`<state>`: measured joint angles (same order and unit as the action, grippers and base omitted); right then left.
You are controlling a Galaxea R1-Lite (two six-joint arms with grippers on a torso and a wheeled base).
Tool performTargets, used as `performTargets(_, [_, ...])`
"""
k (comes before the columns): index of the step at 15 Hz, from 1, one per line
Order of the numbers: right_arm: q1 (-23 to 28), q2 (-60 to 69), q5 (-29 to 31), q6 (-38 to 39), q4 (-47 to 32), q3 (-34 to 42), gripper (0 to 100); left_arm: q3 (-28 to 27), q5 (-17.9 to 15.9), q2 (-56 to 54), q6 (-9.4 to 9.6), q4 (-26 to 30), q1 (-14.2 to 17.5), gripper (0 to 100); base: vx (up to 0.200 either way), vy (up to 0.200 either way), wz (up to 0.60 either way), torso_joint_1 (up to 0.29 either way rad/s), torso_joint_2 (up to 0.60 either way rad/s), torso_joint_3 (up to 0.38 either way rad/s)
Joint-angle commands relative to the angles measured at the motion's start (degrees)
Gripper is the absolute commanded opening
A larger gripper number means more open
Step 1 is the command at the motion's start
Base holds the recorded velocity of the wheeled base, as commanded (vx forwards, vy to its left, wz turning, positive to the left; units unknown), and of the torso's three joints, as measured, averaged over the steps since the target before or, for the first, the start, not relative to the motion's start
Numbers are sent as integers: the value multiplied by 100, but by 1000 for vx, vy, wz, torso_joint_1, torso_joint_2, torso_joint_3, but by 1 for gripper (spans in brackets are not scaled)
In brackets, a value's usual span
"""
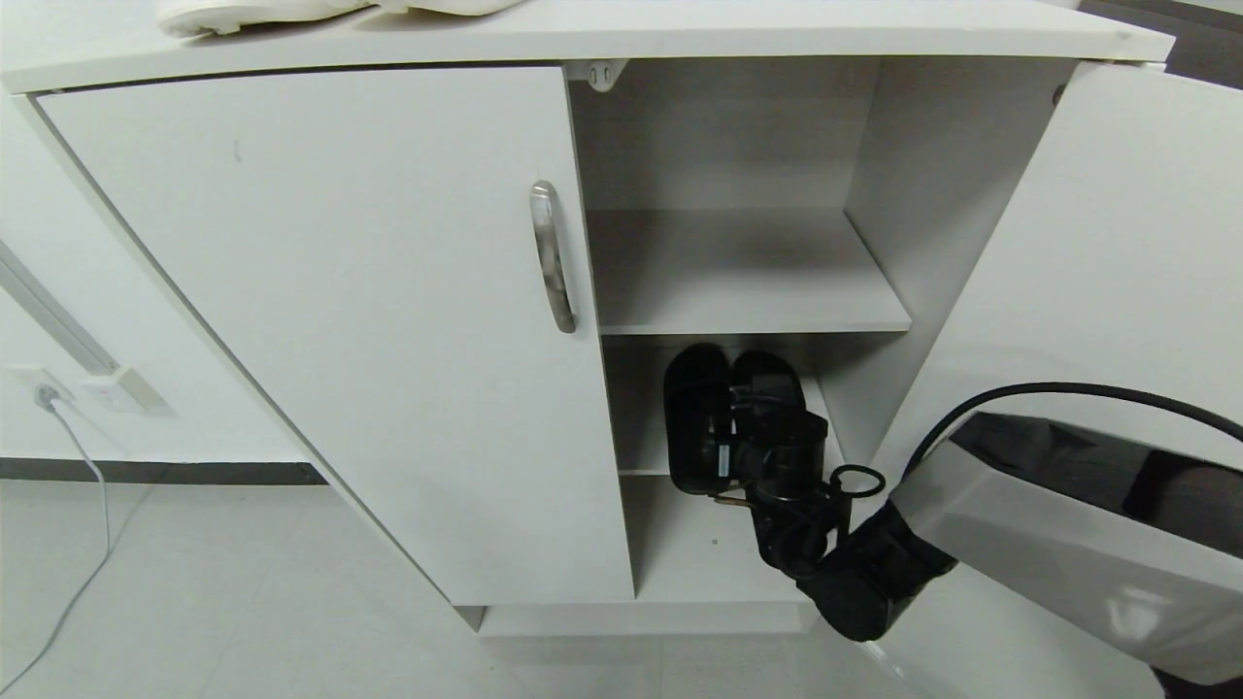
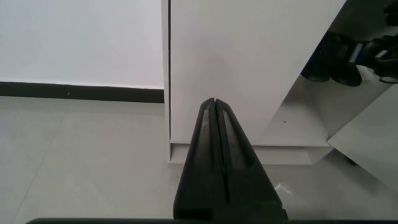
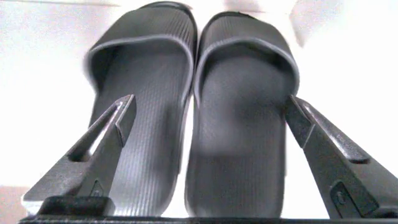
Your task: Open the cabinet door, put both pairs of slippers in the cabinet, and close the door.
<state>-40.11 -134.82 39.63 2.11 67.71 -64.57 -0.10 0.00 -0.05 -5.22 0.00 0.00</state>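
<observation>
Cabinet [image 1: 913,175]: fills the centre of the head view; left door [image 1: 340,291] shut, right door [image 1: 1097,252] swung open towards the right edge.
Black slippers [image 1: 694,417]: a pair, side by side and touching, on the shelf of the middle compartment, lower centre of the frame.
Right gripper [image 3: 209,102]: reaches into the opening from the lower right; fingers [image 3: 109,134] spread wide, one on each outer side of the pair, the heels lying between them.
Contact: cannot tell whether the fingers touch the slippers.
White slippers [image 1: 252,12]: on the cabinet top, upper left of the frame.
Left gripper [image 2: 214,102]: fingers pressed together with nothing between them, pointing at the cabinet's base, apart from it.
</observation>
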Motion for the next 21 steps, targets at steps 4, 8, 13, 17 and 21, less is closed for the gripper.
performTargets(4, [-639, 1388, -281, 0, 885, 2318, 100, 1, 0, 5, 3, 0, 0, 0, 0, 0, 0, 0, 0, 0])
performTargets(8, [-885, 1405, -395, 62, 1113, 2827, 100, 1, 0, 5, 3, 0, 0, 0, 0, 0, 0, 0, 0, 0])
performTargets(13, [-867, 1318, -404, 62, 1113, 2792, 100, 1, -9, 5, 3, 9, 0, 0, -80, 0, 0, 2, 1, -1])
performTargets(17, [-867, 1300, -395, 62, 1148, 2819, 100, 1, 0, 5, -6, 9, 0, 0, -200, 0, 0, 2, 5, 0])
performTargets(21, [-867, 1300, -395, 62, 1236, 2836, 100, 1, 0, 5, 3, 0, 0, 0, 0, 0, 0, 0, 0, 0])
